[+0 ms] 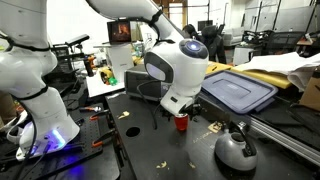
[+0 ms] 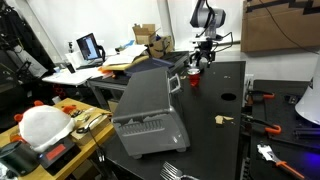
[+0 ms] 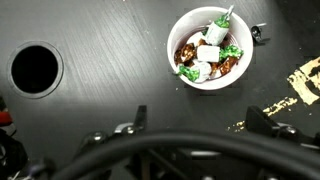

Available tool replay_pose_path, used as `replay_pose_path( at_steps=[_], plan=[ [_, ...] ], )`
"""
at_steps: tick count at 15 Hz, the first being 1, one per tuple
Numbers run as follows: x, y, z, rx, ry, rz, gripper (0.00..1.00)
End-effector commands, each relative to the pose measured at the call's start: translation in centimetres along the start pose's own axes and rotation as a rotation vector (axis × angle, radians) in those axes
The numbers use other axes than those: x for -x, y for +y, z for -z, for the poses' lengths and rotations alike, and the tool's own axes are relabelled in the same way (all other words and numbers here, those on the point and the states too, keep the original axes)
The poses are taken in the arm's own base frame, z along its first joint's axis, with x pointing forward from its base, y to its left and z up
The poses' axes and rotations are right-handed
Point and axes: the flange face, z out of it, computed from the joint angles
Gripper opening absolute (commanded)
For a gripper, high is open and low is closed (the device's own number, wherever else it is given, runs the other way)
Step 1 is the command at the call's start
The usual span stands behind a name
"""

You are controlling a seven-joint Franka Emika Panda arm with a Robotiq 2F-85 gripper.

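1. Cup (image 3: 210, 50) of wrapped sweets, red on the outside, stands upright on the black table (image 3: 110, 40), right under the pincer and slightly ahead of it in the wrist view.
2. Pincer (image 3: 198, 120) hangs above the cup with its jaws spread wide and nothing between them. If it came down off-centre, a finger could land on the rim and tip this light cup.
3. Sweets (image 3: 207, 54) are heaped near the rim, so a hard squeeze on the thin wall could likely buckle it and pop some out.
4. Round hole (image 3: 36, 68) lies off to one side of the pincer, and a spilled sweet might roll into it.
5. Yellow scraps (image 3: 305, 80) lie on the opposite side and could be dragged about by a low sweep.
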Motion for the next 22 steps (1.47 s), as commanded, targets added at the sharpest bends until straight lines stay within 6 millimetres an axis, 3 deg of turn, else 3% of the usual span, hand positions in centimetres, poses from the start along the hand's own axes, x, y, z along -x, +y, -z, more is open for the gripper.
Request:
replay_pose_path(
  at_steps=[1,12,22],
  plan=[
    [-1.3,-0.4,-0.8,-0.018,-0.108,-0.084,1.0],
    [-5.0,-0.1,-3.3,-0.059,-0.315,-0.227,1.0],
    [-4.2,1.0,-5.7,0.027,-0.357,-0.148,1.0]
  ],
)
